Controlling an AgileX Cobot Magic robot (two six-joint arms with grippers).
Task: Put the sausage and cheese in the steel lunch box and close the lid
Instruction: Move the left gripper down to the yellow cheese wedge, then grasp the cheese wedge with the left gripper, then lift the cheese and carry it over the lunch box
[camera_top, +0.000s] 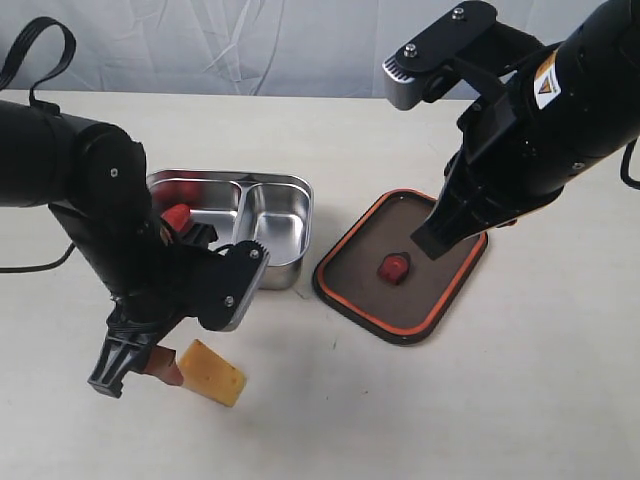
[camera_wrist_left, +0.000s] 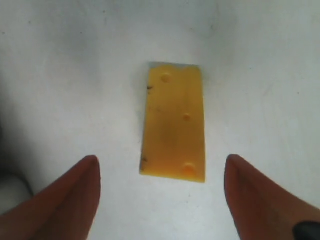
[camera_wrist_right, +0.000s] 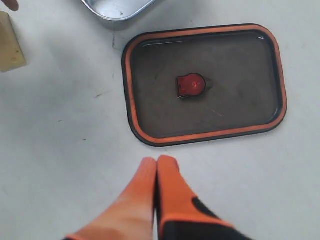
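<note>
Now the left claw (camera_wrist_left: 161, 161) (spread wide) faces the cheese (camera_wrist_left: 173, 122).

Left arm (camera_top: 90, 190) hid most of the glossy red toy sausage (camera_top: 177, 213). Right wrist view cut off the shiny steel lunch box (camera_wrist_right: 117, 9) and yellow-orange cheese wedge (camera_wrist_right: 10, 49) at its edges.

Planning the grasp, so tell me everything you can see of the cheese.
The cheese is a yellow-orange wedge-shaped slab, tapering slightly toward one end, with a few small round dimples and dark specks. It looks like matte toy plastic or foam. It lies flat on the pale table, outside the steel lunch box. The left gripper is open above and short of it, not yet around it, and neither finger visibly touches it in the wrist view.
</note>
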